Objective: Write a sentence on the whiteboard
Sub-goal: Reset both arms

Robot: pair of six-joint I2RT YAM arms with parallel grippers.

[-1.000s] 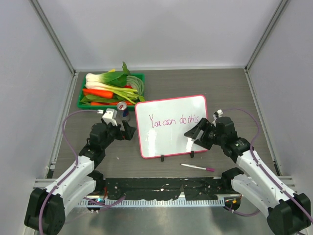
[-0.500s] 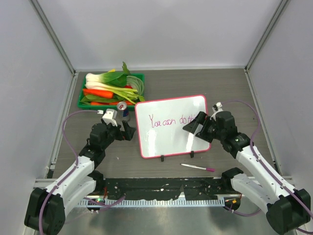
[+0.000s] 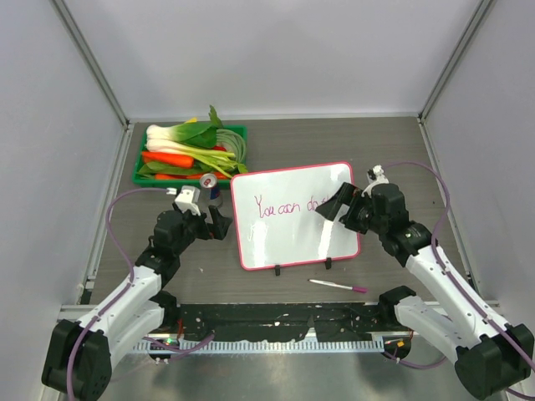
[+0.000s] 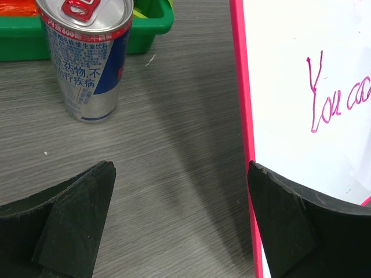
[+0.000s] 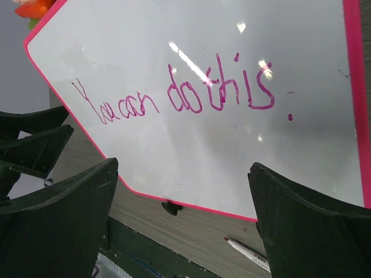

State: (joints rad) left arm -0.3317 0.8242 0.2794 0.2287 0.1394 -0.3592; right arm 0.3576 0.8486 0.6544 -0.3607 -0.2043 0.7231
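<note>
The whiteboard (image 3: 288, 242) stands on the table's middle with a pink-red frame and two black feet. The sentence (image 3: 288, 207) "You can do this" runs across it in pink-purple cursive; my right arm covers its last word in the top view. My right gripper (image 3: 334, 207) is open and empty, hovering over the board's right part. Its wrist view shows the board (image 5: 232, 168) and the whole sentence (image 5: 179, 95) beyond the open gripper (image 5: 182, 220). My left gripper (image 3: 219, 224) is open and empty at the board's left edge (image 4: 301, 58), the gripper (image 4: 181, 220) just beside the frame.
A marker pen (image 3: 338, 286) lies on the table in front of the board, also in the right wrist view (image 5: 246, 252). A drink can (image 3: 211, 185) (image 4: 87, 58) stands by the board's far left corner. A green tray (image 3: 140, 171) of vegetables sits behind it.
My right gripper has moved a little away from the table's front, up along the board's right part, now covering the sentence's last word. The left arm, board and pen have not moved.
</note>
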